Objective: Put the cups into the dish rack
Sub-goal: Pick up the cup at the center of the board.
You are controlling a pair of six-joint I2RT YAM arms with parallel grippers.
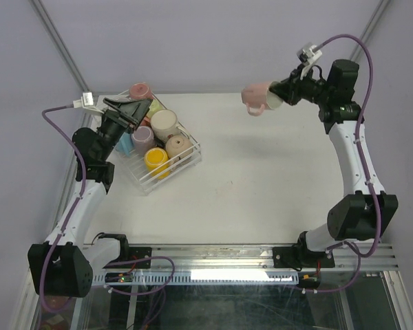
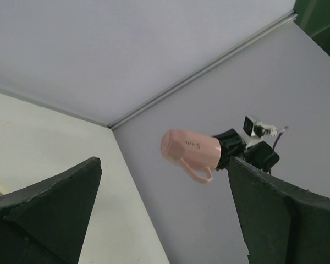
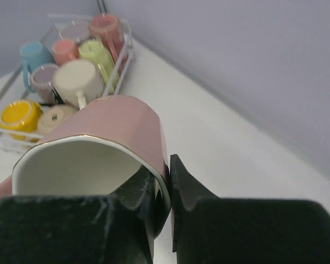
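Our right fingers (image 1: 277, 97) pinch the rim of a pink cup (image 1: 256, 98), held sideways above the far edge of the table (image 1: 261, 179). Its base points left toward the dish rack (image 1: 187, 162), well apart and apparently nearly full. Our left fingers (image 1: 136, 110), spread, hover nearer it.

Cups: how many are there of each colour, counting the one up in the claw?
Pink: 3, the pink cup in the right claw and two in the dish rack
light blue cup: 1
green cup: 1
cream cup: 1
lilac cup: 1
mauve cup: 1
yellow cup: 1
beige cup: 1
Total: 10
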